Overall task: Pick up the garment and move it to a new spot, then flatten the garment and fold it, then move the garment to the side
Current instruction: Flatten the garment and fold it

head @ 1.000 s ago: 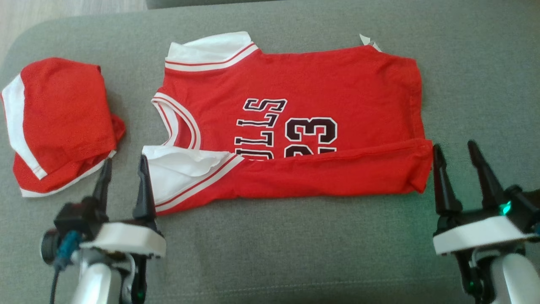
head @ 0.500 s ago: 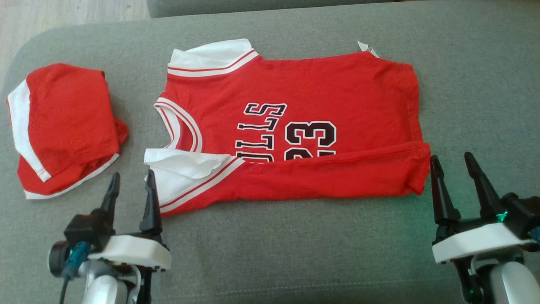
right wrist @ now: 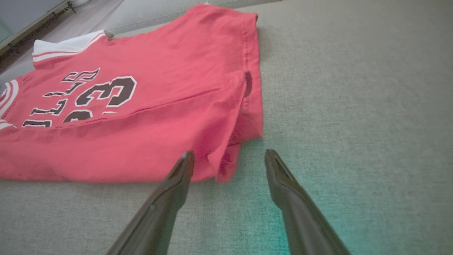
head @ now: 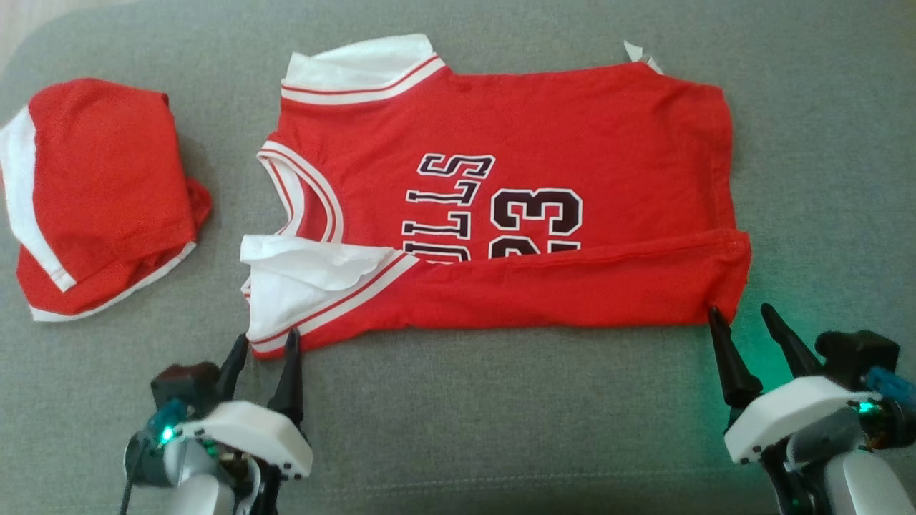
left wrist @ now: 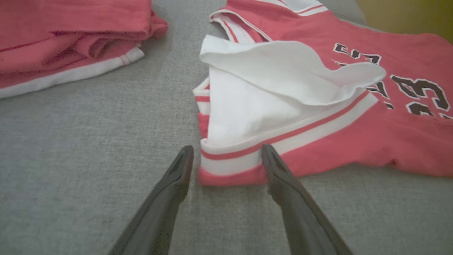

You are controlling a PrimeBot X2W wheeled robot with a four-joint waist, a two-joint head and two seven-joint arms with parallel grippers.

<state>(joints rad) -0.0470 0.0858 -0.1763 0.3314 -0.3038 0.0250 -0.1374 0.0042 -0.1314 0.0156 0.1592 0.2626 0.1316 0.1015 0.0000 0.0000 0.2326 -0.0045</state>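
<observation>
Red against the grey sofa [head: 501, 429], shows the jersey [head: 501, 143] already moved, flattened and folded once along its near edge, has left claw [head: 265, 342] and right claw [head: 741, 311] wide, empty, straddling its near corners, and probably leaves further folds plus the shift aside.

Folded red shorts [head: 107, 186] on grey cushion [head: 501, 422]

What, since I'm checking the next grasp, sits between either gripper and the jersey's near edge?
Nothing visible: the open left gripper straddles the jersey at its sleeve corner, the open right gripper at its hem corner.
</observation>
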